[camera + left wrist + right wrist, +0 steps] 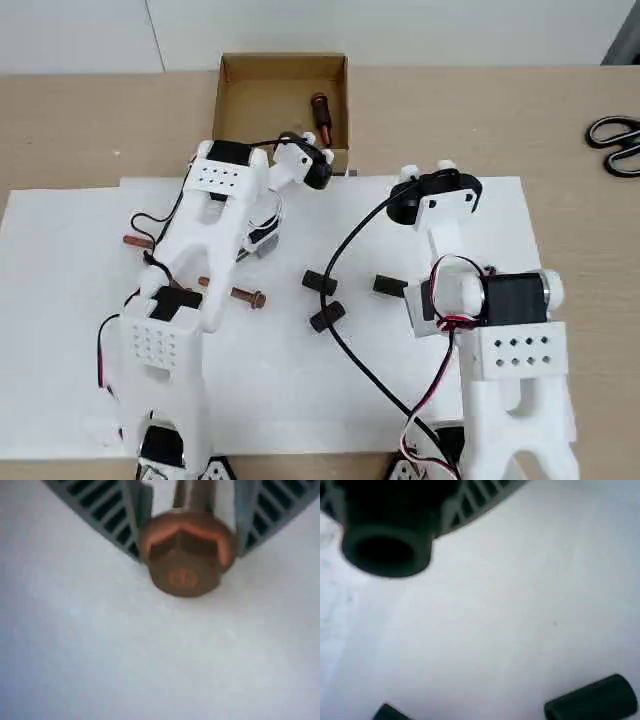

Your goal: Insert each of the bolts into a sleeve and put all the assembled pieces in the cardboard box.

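A bolt (185, 555) is gripped by the left gripper (191, 535). The ribbed fingers (105, 510) are closed on either side of the shank, and the hex head is turned toward the wrist camera. The bolt is held over the white sheet (250, 400); whether it touches the sheet cannot be determined. A black sleeve (385, 550) is clamped in the right gripper (395, 505), its open bore facing the wrist camera, over the right part of the sheet. A loose sleeve (320, 281) is laid on the sheet between the two arms, and a second loose sleeve (327, 317) is laid just beside it. A loose bolt (247, 296) is laid beside the left arm, and a further bolt (135, 241) is seen toward the sheet's left side. The cardboard box (232, 100) is placed on the table (80, 120) at the sheet's far edge. One assembled piece (320, 115) is contained in it, near the right wall. Scissors (615, 145) are located at the table's right edge.
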Robot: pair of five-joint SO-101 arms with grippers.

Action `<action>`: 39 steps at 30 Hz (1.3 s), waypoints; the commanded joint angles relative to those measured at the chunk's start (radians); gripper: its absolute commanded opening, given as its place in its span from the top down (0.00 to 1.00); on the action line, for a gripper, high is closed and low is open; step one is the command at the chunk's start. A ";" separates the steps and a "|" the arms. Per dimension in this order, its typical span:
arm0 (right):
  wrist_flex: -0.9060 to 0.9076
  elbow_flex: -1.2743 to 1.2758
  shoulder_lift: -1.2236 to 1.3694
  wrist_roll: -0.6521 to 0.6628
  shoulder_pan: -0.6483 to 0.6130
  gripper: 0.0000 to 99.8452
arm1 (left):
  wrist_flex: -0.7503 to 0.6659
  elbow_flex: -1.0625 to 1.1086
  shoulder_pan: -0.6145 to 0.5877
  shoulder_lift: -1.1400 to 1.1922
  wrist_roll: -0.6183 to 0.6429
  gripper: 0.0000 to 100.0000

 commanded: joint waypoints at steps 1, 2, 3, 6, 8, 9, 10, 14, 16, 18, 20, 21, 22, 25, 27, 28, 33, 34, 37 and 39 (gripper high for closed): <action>-0.001 -0.006 -0.022 0.012 0.013 1.00 | -0.009 -0.058 -0.018 0.068 0.002 0.93; -0.001 -0.006 -0.022 0.012 0.013 1.00 | -0.005 -0.079 -0.023 0.098 0.002 0.95; -0.001 -0.006 -0.022 0.012 0.013 1.00 | -0.003 -0.091 -0.032 0.121 0.003 0.96; -0.001 -0.006 -0.022 0.012 0.013 1.00 | 0.051 -0.162 -0.043 0.167 0.003 1.00; -0.001 -0.006 -0.022 0.012 0.013 1.00 | 0.098 -0.213 -0.044 0.184 0.003 1.00; -0.001 -0.006 -0.022 0.012 0.013 1.00 | 0.117 -0.236 -0.044 0.184 0.003 1.00; -0.001 -0.006 -0.022 0.012 0.012 1.00 | 0.129 -0.260 -0.044 0.183 0.003 1.00; -0.001 -0.009 -0.030 0.011 0.004 1.00 | 0.201 -0.417 -0.043 0.181 0.028 1.00; 0.001 -0.012 -0.030 0.005 0.004 1.00 | 0.201 -0.492 -0.044 0.181 0.087 1.00; 0.004 -0.012 -0.031 0.005 0.004 1.00 | 0.203 -0.550 -0.043 0.176 0.133 1.00; 0.007 -0.012 -0.031 0.008 0.010 1.00 | 0.203 -0.572 -0.038 0.135 0.186 1.00; 0.008 -0.012 -0.031 0.009 0.010 1.00 | 0.203 -0.570 -0.037 0.098 0.219 1.00; 0.008 -0.012 -0.033 0.011 0.010 1.00 | 0.203 -0.568 -0.032 0.051 0.253 1.00; 0.008 -0.011 -0.073 0.011 0.012 1.00 | 0.203 -0.527 -0.014 -0.106 0.342 1.00; 0.008 -0.011 -0.136 0.011 0.012 1.00 | 0.203 -0.470 0.009 -0.222 0.371 1.00; 0.005 -0.008 -0.166 0.012 0.005 1.00 | 0.203 -0.426 0.021 -0.281 0.376 1.00; 0.007 -0.006 -0.302 0.012 0.010 1.00 | 0.201 -0.139 0.095 -0.585 0.373 1.00; 0.007 -0.006 -0.325 0.012 0.010 1.00 | 0.201 -0.071 0.114 -0.646 0.373 1.00; 0.002 0.025 -0.395 0.009 0.004 1.00 | 0.199 0.139 0.170 -0.825 0.377 1.00; -0.002 0.057 -0.452 0.008 0.004 1.00 | 0.198 0.277 0.203 -0.941 0.379 1.00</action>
